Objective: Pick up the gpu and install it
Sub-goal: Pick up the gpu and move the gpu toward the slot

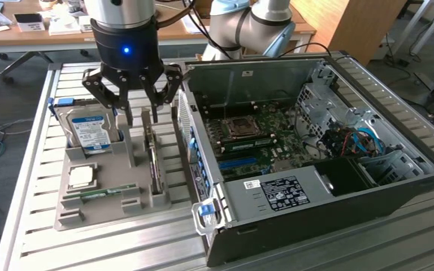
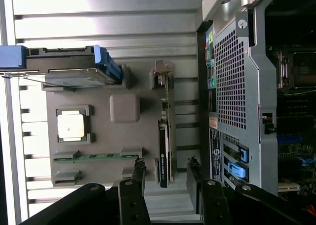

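Note:
The gpu (image 1: 151,155) stands on edge in a slot of the grey holder tray (image 1: 96,212), a thin green card with a black cooler, close to the computer case. My gripper (image 1: 142,110) hangs open just above the card's far end. In the wrist view the gpu (image 2: 165,131) shows edge-on, and the gripper (image 2: 166,169) has one black finger on each side of the card's line, with nothing held between them. The open computer case (image 1: 398,186) lies at the exterior view's right, its motherboard (image 1: 259,135) exposed.
In the same tray a silver hard drive (image 1: 89,132) with a blue-white label stands upright. A square processor (image 1: 81,176) lies flat and a narrow green memory stick (image 1: 100,193) stands on edge beside it. The case's rear wall (image 2: 232,86) rises right next to the gpu. Everything rests on a slatted metal table (image 1: 111,248).

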`<state>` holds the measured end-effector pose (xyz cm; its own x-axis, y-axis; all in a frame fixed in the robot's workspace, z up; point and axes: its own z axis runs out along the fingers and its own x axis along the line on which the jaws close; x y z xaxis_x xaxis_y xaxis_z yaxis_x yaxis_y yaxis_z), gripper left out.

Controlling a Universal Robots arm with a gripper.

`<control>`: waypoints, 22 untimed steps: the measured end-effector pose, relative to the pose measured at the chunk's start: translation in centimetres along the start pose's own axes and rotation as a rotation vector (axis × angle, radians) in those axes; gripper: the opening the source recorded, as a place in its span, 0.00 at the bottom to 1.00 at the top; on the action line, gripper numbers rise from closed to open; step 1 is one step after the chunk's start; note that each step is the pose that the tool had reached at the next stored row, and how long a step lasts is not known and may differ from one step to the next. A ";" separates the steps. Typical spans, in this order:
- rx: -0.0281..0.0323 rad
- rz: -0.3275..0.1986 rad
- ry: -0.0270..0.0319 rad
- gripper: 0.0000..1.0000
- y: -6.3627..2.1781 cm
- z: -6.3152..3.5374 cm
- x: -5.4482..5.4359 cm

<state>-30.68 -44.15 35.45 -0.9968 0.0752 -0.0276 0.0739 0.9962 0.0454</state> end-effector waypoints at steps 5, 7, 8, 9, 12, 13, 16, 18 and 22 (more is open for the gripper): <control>0.0000 0.000 0.0000 0.47 -0.01 0.12 0.0; -0.0002 0.000 -0.0002 0.47 -0.01 0.24 0.0; -0.0002 0.000 -0.0002 0.47 -0.02 0.33 0.0; 0.0000 0.000 -0.0001 0.47 -0.02 0.45 0.0; 0.0000 0.000 -0.0001 0.47 -0.04 0.82 0.0; -0.0001 0.000 0.0000 0.47 -0.04 0.93 0.0; 0.0000 0.000 -0.0001 0.47 -0.06 1.24 0.0; 0.0001 0.000 0.0000 0.47 -0.06 1.35 0.0; 0.0000 0.000 0.0001 0.47 -0.06 1.38 0.0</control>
<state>-30.68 -44.15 34.07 -0.9968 0.0753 -0.0275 0.0740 0.9962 0.0454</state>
